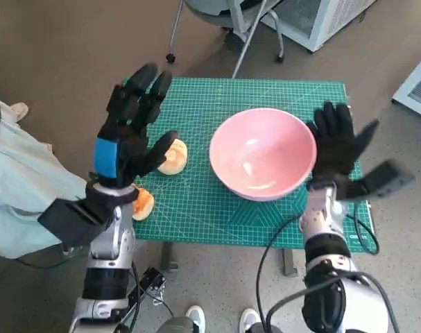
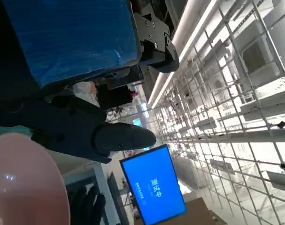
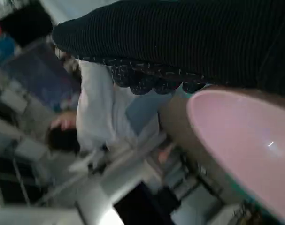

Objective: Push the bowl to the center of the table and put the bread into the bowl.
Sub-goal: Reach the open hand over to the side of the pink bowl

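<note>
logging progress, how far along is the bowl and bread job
Early. The pink bowl sits right of the mat's middle, empty. The right hand is open at its right rim, placed to push it. Both bread pieces lie on the mat; the left hand hovers open, holding nothing.

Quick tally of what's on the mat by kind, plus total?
Bowl: 1, pink bowl
Bread: 2, one bread piece beside the left hand, another bread piece at the mat's left edge
Total: 3
</note>
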Motion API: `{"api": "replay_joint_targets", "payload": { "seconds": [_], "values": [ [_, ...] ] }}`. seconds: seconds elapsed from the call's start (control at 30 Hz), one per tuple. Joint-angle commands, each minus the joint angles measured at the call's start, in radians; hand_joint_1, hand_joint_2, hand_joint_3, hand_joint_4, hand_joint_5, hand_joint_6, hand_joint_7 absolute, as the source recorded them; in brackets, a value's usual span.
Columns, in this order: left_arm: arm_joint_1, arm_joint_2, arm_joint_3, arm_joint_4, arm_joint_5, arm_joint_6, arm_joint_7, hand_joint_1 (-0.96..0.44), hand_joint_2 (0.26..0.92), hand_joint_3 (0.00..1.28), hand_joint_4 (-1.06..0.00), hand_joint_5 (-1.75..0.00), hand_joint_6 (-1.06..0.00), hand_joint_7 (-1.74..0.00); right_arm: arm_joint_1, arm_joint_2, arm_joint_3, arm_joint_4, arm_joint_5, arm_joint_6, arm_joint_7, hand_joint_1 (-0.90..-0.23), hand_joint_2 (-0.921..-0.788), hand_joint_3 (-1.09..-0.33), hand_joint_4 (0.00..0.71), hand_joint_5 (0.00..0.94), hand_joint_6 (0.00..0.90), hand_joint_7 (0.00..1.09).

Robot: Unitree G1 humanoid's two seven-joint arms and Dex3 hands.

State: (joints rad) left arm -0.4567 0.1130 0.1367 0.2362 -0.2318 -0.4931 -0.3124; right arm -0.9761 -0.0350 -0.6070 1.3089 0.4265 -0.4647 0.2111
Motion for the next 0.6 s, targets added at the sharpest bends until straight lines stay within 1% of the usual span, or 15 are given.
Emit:
{"api": "replay_joint_targets", "payload": {
  "seconds": [0.03, 0.1, 0.17, 0.33, 0.4, 0.47, 0.6],
  "values": [
    [0.012, 0.01, 0.005, -0.028, 0.004, -0.012, 0.007, -0.39, 0.921, 0.27, -0.37, 0.0, -0.28, -0.37, 0.014, 0.014, -0.001, 0.018, -0.006, 0.02, -0.02, -0.439, -0.921, -0.809, 0.22, 0.003, 0.031, 0.78],
    [0.037, 0.021, 0.015, -0.041, 0.002, -0.016, 0.005, -0.39, 0.921, 0.27, -0.37, 0.0, -0.29, -0.37, -0.002, 0.019, 0.011, 0.022, -0.022, 0.033, -0.042, -0.438, -0.921, -0.816, 0.221, 0.003, 0.029, 0.78],
    [0.055, 0.03, 0.023, -0.05, -0.001, -0.017, 0.004, -0.38, 0.921, 0.27, -0.37, 0.0, -0.29, -0.36, -0.012, 0.022, 0.021, 0.024, -0.034, 0.04, -0.056, -0.433, -0.921, -0.839, 0.225, 0.004, 0.017, 0.81],
    [0.076, 0.043, 0.032, -0.061, -0.004, -0.016, 0.005, -0.38, 0.921, 0.27, -0.37, 0.0, -0.29, -0.35, -0.017, 0.024, 0.028, 0.024, -0.051, 0.044, -0.073, -0.408, -0.921, -0.874, 0.236, 0.008, 0.003, 0.84],
    [0.077, 0.044, 0.031, -0.063, -0.005, -0.015, 0.005, -0.38, 0.921, 0.27, -0.37, 0.0, -0.29, -0.35, -0.017, 0.024, 0.028, 0.023, -0.053, 0.044, -0.074, -0.405, -0.921, -0.879, 0.238, 0.009, 0.001, 0.84],
    [0.102, 0.066, 0.047, -0.064, 0.0, -0.025, 0.002, -0.39, 0.921, 0.28, -0.37, 0.0, -0.3, -0.35, -0.02, 0.02, 0.026, 0.023, -0.05, 0.052, -0.068, -0.402, -0.921, -0.883, 0.244, 0.012, 0.0, 0.85],
    [0.141, 0.107, 0.069, -0.067, 0.007, -0.035, -0.011, -0.4, 0.921, 0.29, -0.37, 0.0, -0.3, -0.34, -0.022, 0.008, 0.017, 0.021, -0.04, 0.056, -0.052, -0.4, -0.921, -0.879, 0.239, 0.009, -0.001, 0.84]
  ]
}}
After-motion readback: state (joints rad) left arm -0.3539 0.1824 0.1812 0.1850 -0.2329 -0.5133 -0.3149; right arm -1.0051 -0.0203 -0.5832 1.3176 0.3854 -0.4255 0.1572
